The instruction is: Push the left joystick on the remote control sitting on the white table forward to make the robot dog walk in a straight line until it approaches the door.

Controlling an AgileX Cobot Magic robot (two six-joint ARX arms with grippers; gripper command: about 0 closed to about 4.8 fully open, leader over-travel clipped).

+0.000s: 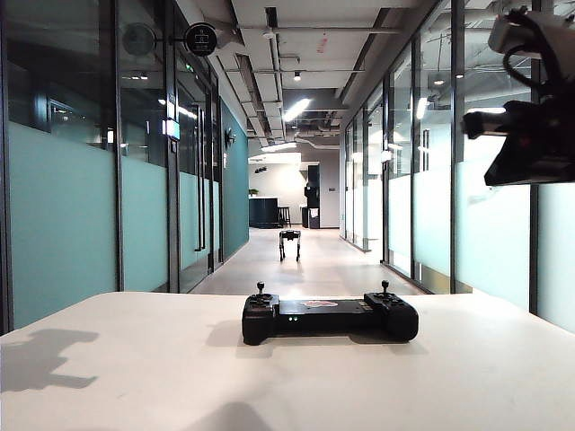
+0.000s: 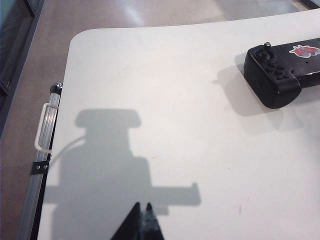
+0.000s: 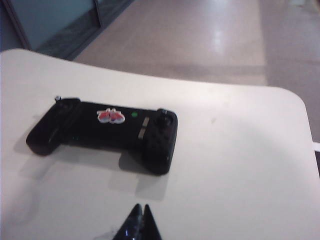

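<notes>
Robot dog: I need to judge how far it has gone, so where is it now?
In the exterior view the robot dog stands far down the corridor, near the middle, between the glass walls, beyond the remote control on the white table.

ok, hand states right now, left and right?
Left hand: closed, empty, above the white table, off the remote control.
Right hand: closed, empty, above the table short of the remote.

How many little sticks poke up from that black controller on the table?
2. On the remote control, one joystick stands on its left end and the other joystick on its right end, both upright. No gripper touches either.
</notes>
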